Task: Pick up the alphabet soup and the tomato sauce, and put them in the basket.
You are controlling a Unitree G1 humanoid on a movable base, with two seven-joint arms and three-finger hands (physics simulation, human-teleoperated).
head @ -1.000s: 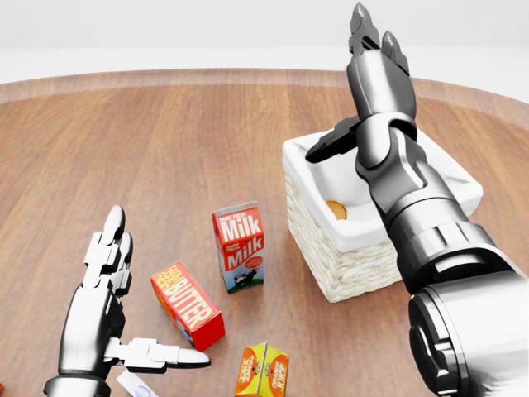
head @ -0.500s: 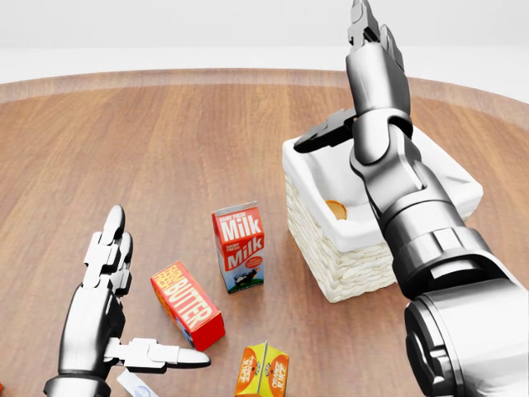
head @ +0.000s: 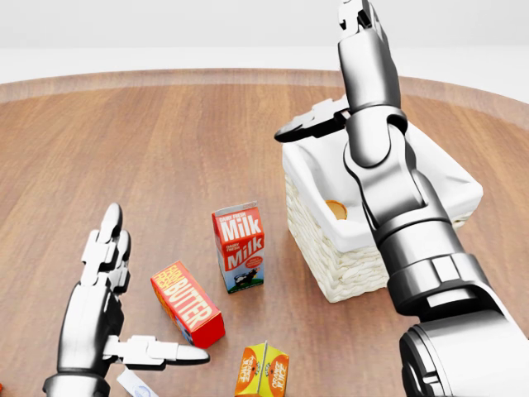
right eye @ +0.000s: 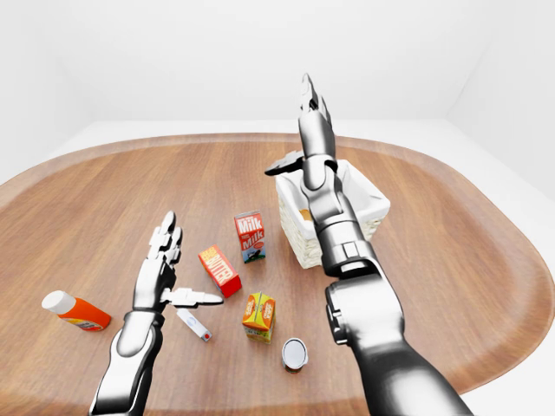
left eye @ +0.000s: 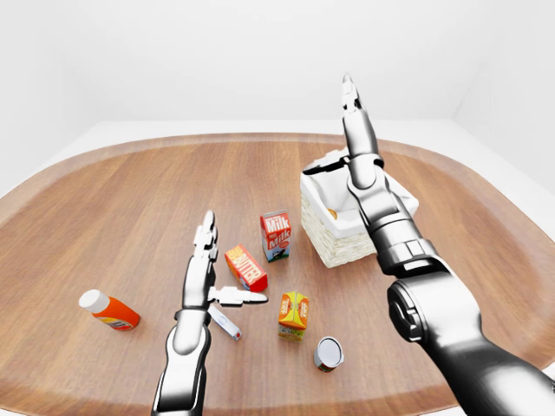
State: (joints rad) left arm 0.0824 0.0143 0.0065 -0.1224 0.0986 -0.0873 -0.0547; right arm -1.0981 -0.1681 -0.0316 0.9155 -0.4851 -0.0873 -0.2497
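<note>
A white wicker basket point(head: 351, 266) stands at the right of the head view. A small round orange thing point(head: 335, 209) lies inside it by the left wall; too little shows to name it. A can with a silver lid point(left eye: 329, 353) stands on the table low in the left-eye view; its label is unreadable. My right hand point(head: 331, 83) is open and empty, raised upright over the basket's left rim, thumb pointing left. My left hand point(right eye: 192, 260) is open and empty, just left of the butter box.
A milk carton point(head: 240, 246), a red butter box point(head: 186, 304) and an orange juice carton point(head: 262, 370) stand left of the basket. An orange bottle with a white cap point(left eye: 108, 310) lies far left. A small white tube point(left eye: 224, 321) lies by my left hand.
My right hand has risen and shifted a little left above the basket, its thumb swinging out to the left. My left hand has barely moved.
</note>
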